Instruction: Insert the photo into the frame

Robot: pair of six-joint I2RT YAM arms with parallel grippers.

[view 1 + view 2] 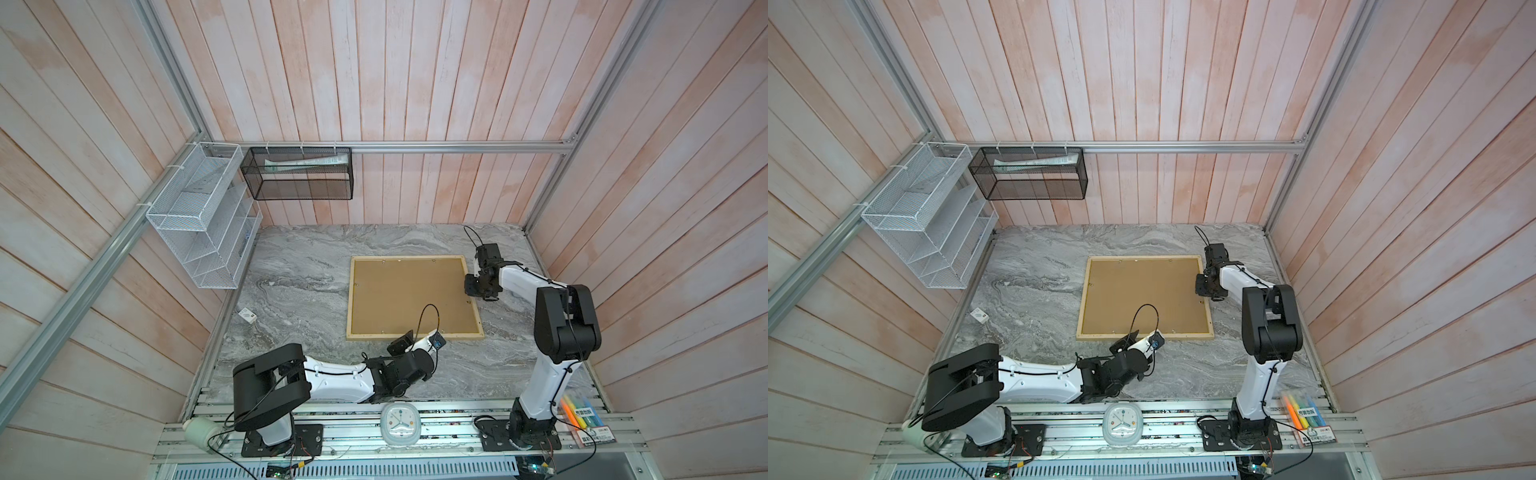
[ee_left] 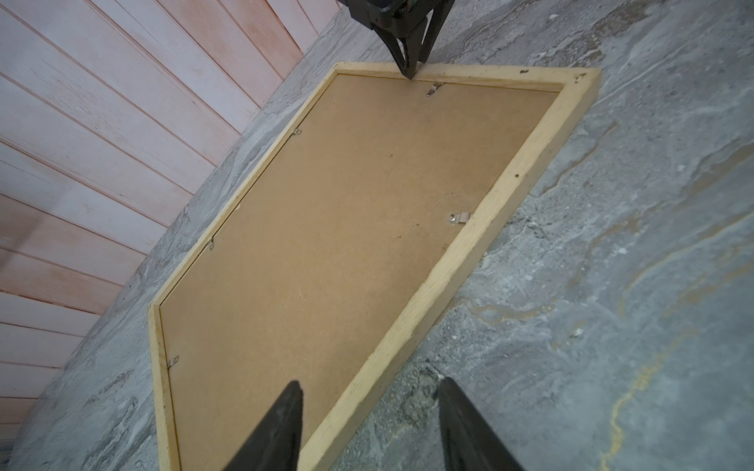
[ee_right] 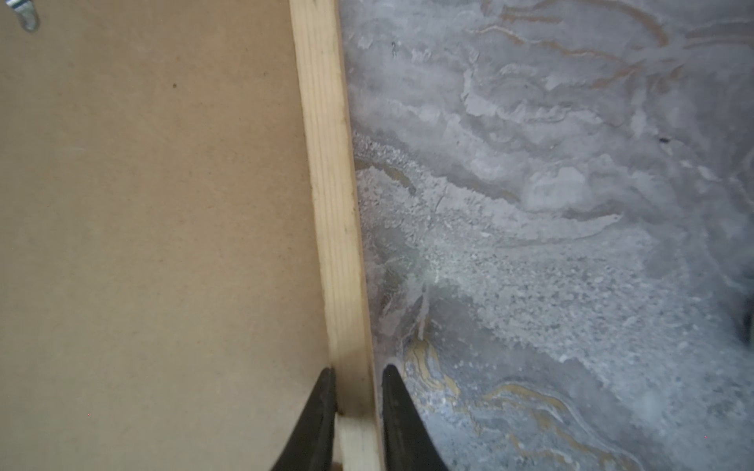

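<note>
The frame of pale wood lies face down in the middle of the marble table. A plain brown backing board fills it, with small metal tabs along its edges. The photo is hidden. My right gripper stands on the frame's right rail, one finger inside on the board's edge, one outside, closing on the rail. My left gripper hovers open over the frame's near rail, holding nothing.
A white clock sits at the front edge between the arm bases. A pack of highlighters lies at the front right. A small white box rests at the table's left. A white wire rack and a black mesh basket hang on the walls.
</note>
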